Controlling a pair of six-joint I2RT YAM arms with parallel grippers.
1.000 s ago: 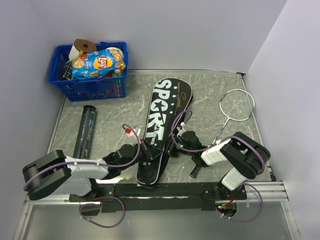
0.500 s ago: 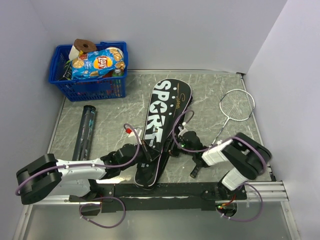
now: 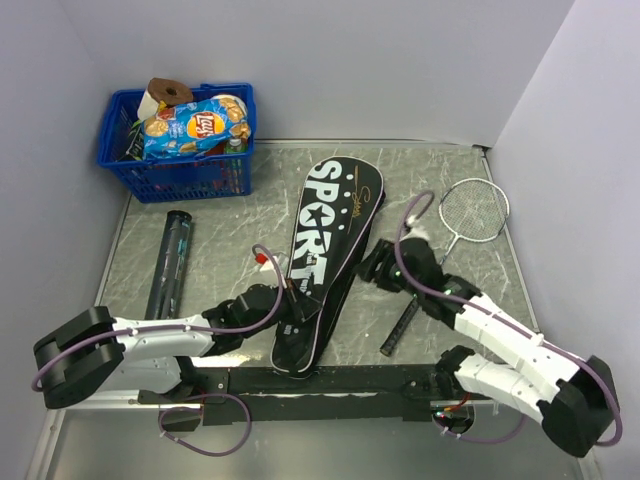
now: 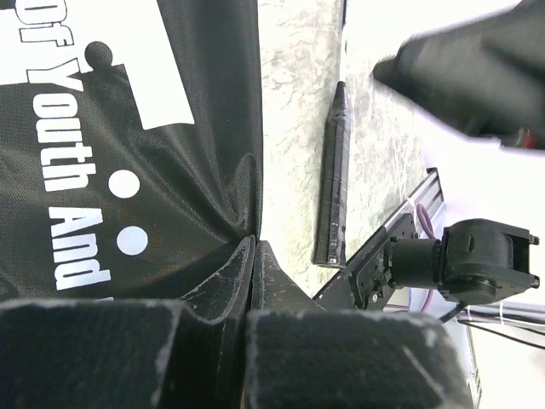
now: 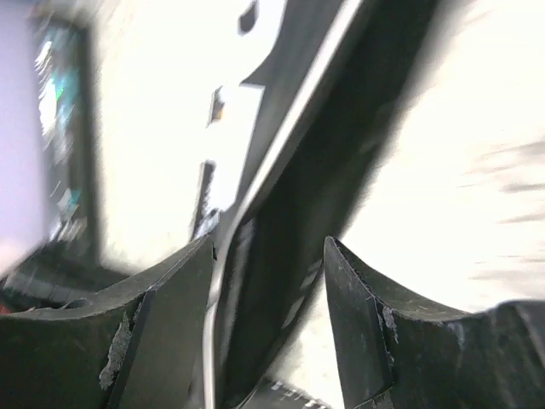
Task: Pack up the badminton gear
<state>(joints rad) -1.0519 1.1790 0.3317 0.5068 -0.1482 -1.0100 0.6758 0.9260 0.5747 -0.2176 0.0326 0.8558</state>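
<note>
**Operator:** Where does my left gripper sit against the cover?

**Spotter:** Your left gripper is clamped on the right edge of the black cover, down toward its narrow near end. In the left wrist view your fingertips meet with no gap, right at the hem. The creases in the fabric run into them.

**Operator:** And the right one?

**Spotter:** Your right gripper is just beside the cover's right edge, about midway along it. In the right wrist view its fingers stand apart, and the cover's edge shows in the gap between them. That view is blurred, so I cannot tell you whether either finger touches the cover.

**Operator:** Where's the rest of the gear?

**Spotter:** The cover lies slanted on the table with "SPORT" facing up. One racket lies to its right, head far and black handle near, apart from the cover. Your right arm crosses above its shaft. The dark tube lies well to the left of your left gripper. The blue basket stands in the far left corner.
</note>
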